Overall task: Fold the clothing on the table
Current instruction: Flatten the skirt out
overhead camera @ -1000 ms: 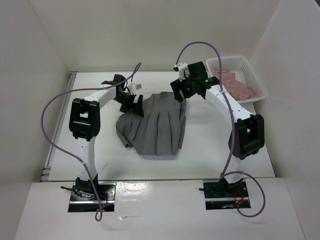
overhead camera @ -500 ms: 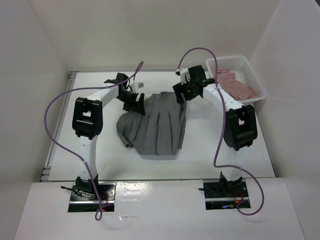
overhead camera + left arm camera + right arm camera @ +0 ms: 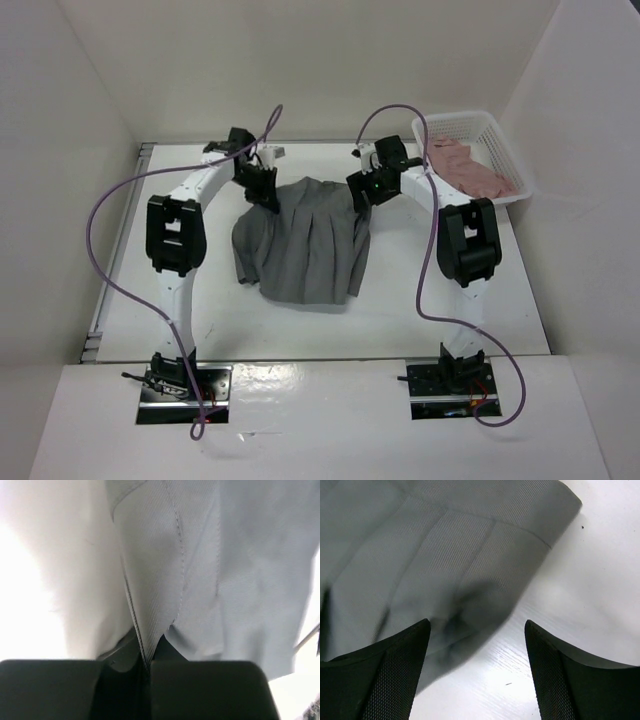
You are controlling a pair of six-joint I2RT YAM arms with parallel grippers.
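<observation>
The clothing, a dark grey pleated skirt (image 3: 305, 245), lies spread on the white table (image 3: 420, 300). My left gripper (image 3: 268, 196) is at the skirt's far left corner and is shut on a seamed edge of the clothing (image 3: 200, 555), which runs down into the closed jaws of the left gripper (image 3: 148, 662). My right gripper (image 3: 365, 193) hangs over the far right corner. In the right wrist view the right gripper (image 3: 477, 630) is open. An edge of the clothing (image 3: 445, 545) lies by its left finger, and bare table (image 3: 580, 580) shows between the fingers.
A white mesh basket (image 3: 508, 150) holding a pink garment (image 3: 470, 168) stands at the far right, close behind my right arm. White walls enclose the table on three sides. Purple cables loop above both arms.
My left gripper has moved to the skirt's far left corner and shut on its edge. The right arm has drawn in, bringing its open gripper down over the far right corner.
</observation>
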